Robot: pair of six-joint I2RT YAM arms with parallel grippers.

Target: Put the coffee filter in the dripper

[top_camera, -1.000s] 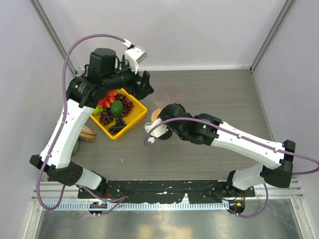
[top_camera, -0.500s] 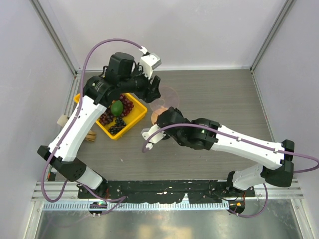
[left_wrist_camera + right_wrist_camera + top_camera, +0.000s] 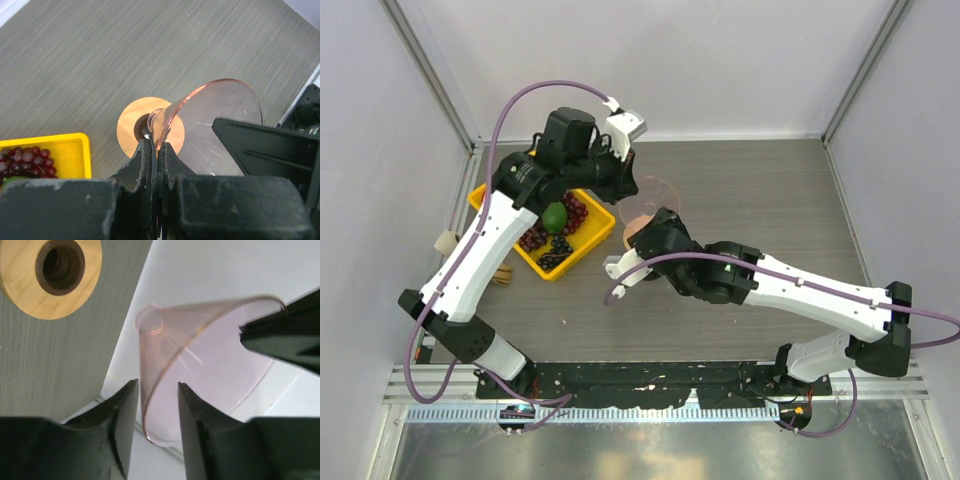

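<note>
The coffee filter, a clear pinkish cone (image 3: 657, 190), is tipped on its side and lifted, while the dripper's light-wood ring collar (image 3: 633, 232) sits raised above the table. My left gripper (image 3: 156, 145) is shut on the cone (image 3: 220, 115) wall at its wide rim, above the ring (image 3: 131, 125). My right gripper (image 3: 157, 390) is open, its fingers either side of the cone (image 3: 210, 350) rim with a gap on the right. The ring (image 3: 50, 270) shows at the upper left there.
A yellow tray (image 3: 600, 222) of grapes and other fruit sits left of the ring, under the left arm. A thick bundle of tan papers (image 3: 498, 270) lies left of the tray. White walls close in the back and sides.
The left arm swung right from over the tray to the cone and shut on it. The right gripper, shut on the cone before, has opened.
</note>
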